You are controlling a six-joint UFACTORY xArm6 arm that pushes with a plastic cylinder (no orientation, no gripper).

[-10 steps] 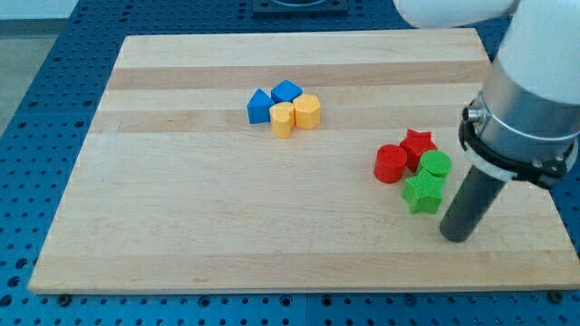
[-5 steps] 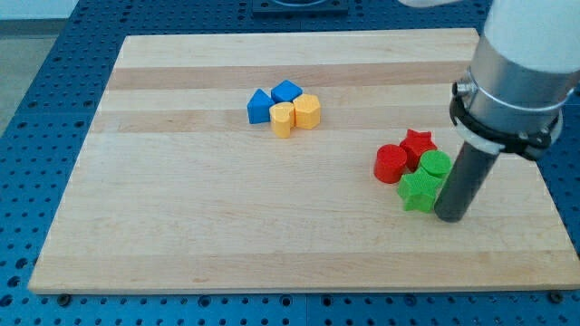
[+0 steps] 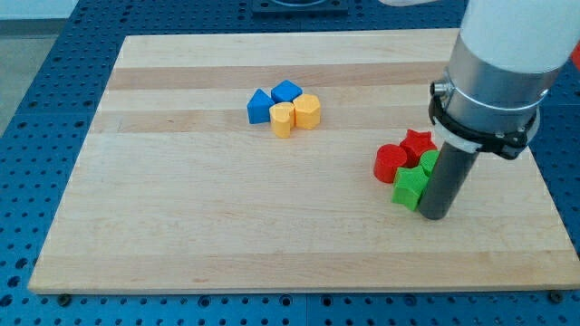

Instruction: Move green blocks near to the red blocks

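A red cylinder (image 3: 390,163) and a red star block (image 3: 417,142) sit at the board's right. A green star block (image 3: 409,187) lies just below the red cylinder, touching it. A second green block (image 3: 428,161) shows between the red star and the rod, mostly hidden. My tip (image 3: 433,215) rests on the board against the right side of the green star block, below the red blocks.
Two blue blocks (image 3: 272,100) and two yellow blocks (image 3: 296,114) cluster at the board's upper middle. The wooden board (image 3: 181,199) lies on a blue perforated table. The arm's white body fills the view's upper right.
My tip has slid left and slightly up, pushing the green star block left against the red cylinder. The second green block is now largely covered by the rod.
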